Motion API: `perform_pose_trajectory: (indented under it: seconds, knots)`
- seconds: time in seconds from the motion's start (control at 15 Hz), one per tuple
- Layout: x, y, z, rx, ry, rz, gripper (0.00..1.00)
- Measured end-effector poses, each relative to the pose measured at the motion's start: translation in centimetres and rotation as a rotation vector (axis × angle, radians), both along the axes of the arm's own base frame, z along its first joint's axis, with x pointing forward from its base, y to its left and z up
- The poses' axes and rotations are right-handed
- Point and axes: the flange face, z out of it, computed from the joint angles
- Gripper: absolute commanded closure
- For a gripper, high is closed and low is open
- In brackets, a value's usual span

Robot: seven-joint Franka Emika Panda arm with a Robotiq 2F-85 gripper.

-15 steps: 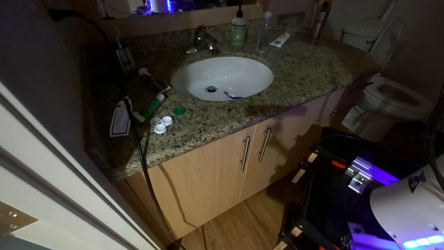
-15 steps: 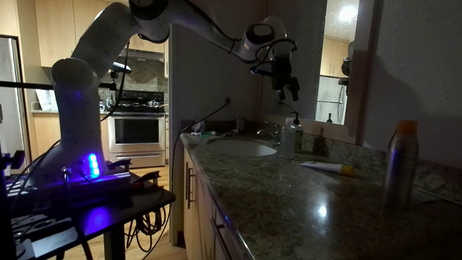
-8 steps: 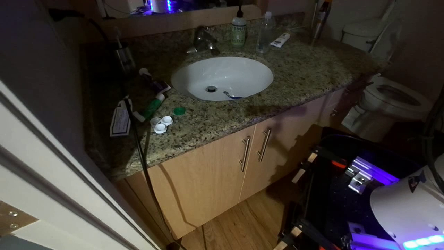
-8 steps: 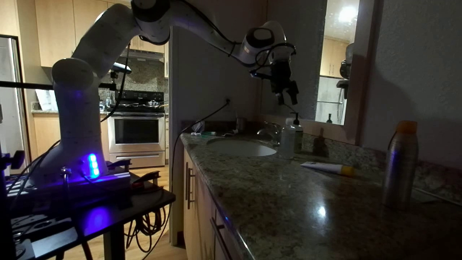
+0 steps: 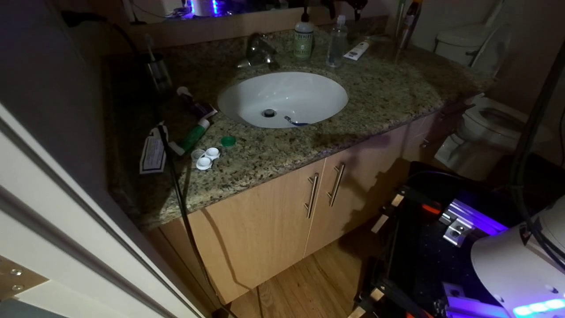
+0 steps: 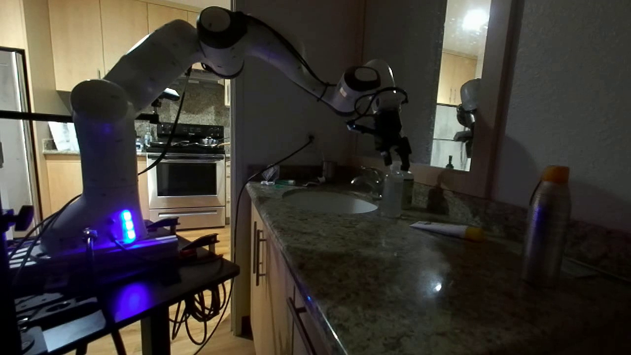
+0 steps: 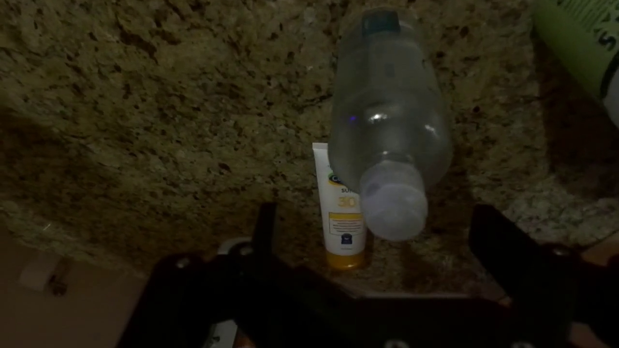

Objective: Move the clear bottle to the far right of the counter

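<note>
The clear bottle (image 5: 337,46) with a whitish cap stands upright on the speckled granite counter (image 5: 388,88), behind the sink's right side. It also shows in an exterior view (image 6: 392,195) and in the wrist view (image 7: 387,106). My gripper (image 6: 397,162) points down at the bottle's top, its fingertips about level with the cap. In the wrist view the gripper (image 7: 375,210) is open, with its fingers (image 7: 493,232) wide apart. The cap shows between them, with space on both sides. I cannot tell the exact height gap.
A green soap pump bottle (image 5: 303,42) stands close beside the clear bottle. A white and yellow tube (image 6: 446,230) lies near it. A spray can with orange cap (image 6: 548,227) stands farther along. The faucet (image 5: 258,51), sink (image 5: 287,95) and mirror (image 6: 458,123) are nearby.
The arm has come down, and my gripper has moved lower to the bottle's cap; its fingers now show at the top of an exterior view. The bottle has not moved.
</note>
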Motion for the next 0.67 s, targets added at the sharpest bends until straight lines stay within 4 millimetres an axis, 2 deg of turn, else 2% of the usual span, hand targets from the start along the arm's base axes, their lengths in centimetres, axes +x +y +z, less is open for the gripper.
perform_pose_trajectory:
  seconds: [0.27,0.67]
  knots:
    - [0.2,-0.1,-0.7,-0.006,0.013,0.000,0.00]
    - [-1.0,-0.7,-2.6,0.050,0.110,-0.055,0.00]
